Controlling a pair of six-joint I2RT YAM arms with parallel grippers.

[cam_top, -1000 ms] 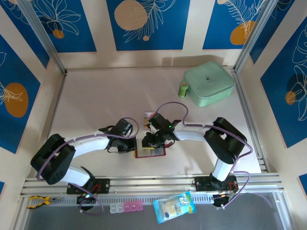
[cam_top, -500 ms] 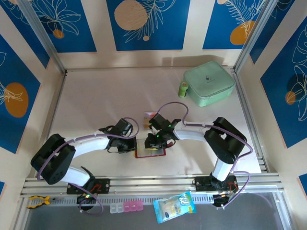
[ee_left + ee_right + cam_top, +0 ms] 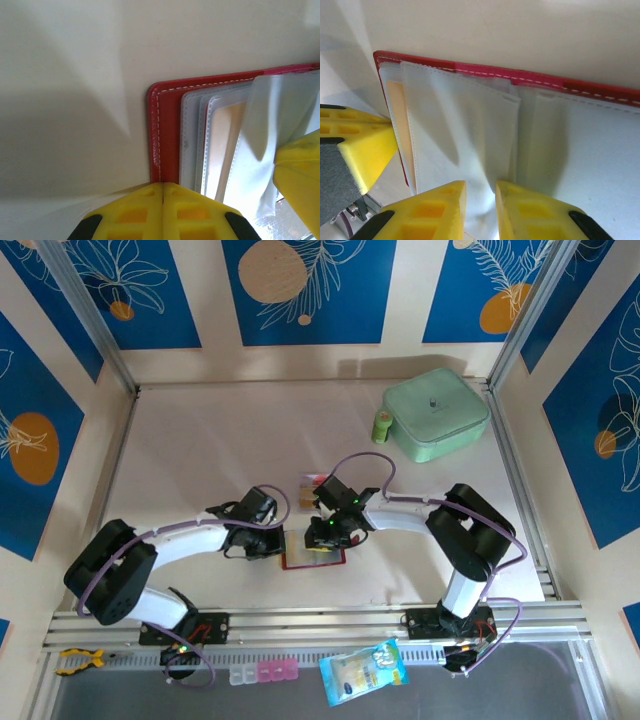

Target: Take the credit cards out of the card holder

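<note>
The red card holder (image 3: 313, 559) lies open on the table between both arms. My left gripper (image 3: 163, 185) is shut with nothing between its fingers, its tips at the red left edge of the card holder (image 3: 167, 120). My right gripper (image 3: 480, 187) is still partly open, closing on a raised clear pocket leaf (image 3: 470, 125) of the card holder (image 3: 535, 79). A tan credit card (image 3: 224, 140) sits inside a pocket, also seen as the tan card (image 3: 402, 115) by the left edge. A whitish credit card with red-pink marking (image 3: 312, 482) lies on the table just behind the holder.
A mint-green square case (image 3: 437, 415) and a small green bottle (image 3: 381, 426) stand at the back right. A blue snack packet (image 3: 364, 670), a pill box (image 3: 262, 672) and a yellow clamp (image 3: 78, 658) lie below the front rail.
My right gripper has shifted slightly to the right over the holder and its jaws have narrowed a little. The left arm has not moved.
</note>
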